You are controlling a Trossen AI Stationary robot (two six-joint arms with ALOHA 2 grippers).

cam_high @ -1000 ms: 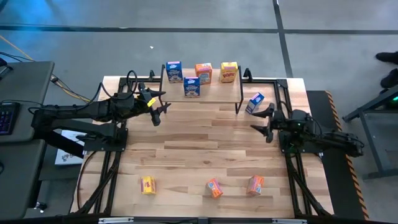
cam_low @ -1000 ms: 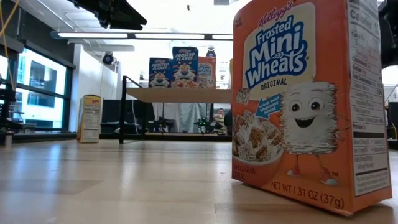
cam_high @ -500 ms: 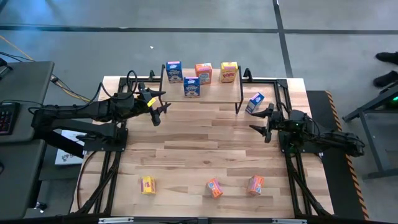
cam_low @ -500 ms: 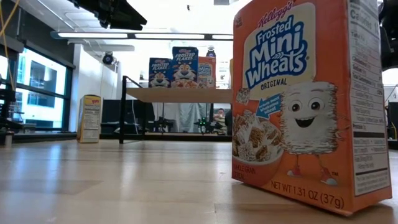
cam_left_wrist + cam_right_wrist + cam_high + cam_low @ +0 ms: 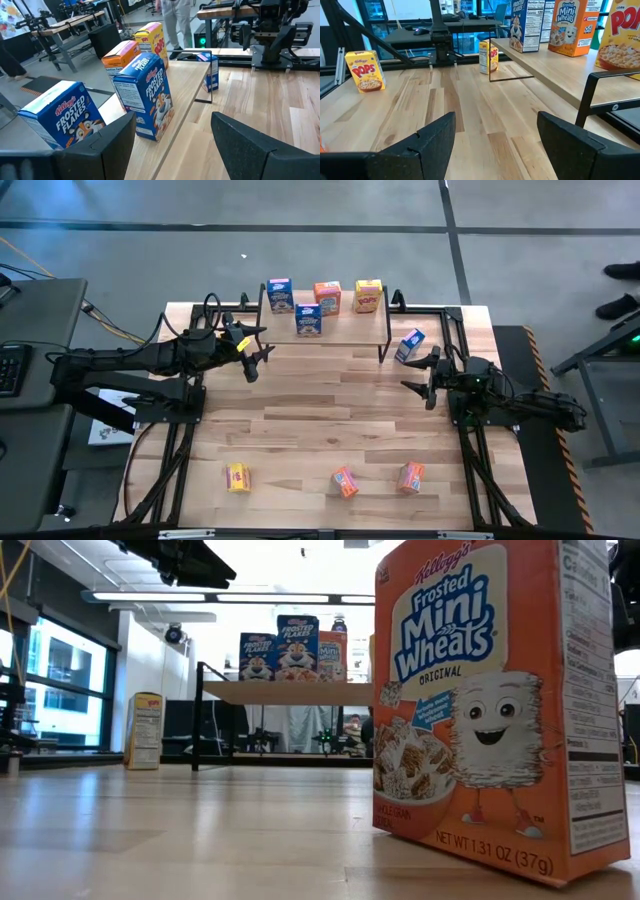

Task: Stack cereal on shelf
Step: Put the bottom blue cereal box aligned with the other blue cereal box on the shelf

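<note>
The shelf stands at the table's far edge. On its plank stand two blue cereal boxes, an orange one and a yellow one. My left gripper hovers open just left of the shelf, level with the nearer blue box. My right gripper is open at the table's right edge, close to a blue box that stands on the table by the shelf's right legs. Both grippers have nothing between their fingers.
Along the near edge stand a yellow box and two orange boxes; one orange box fills the low view. Another yellow box stands on the table by the shelf's left legs. The middle of the table is bare wood.
</note>
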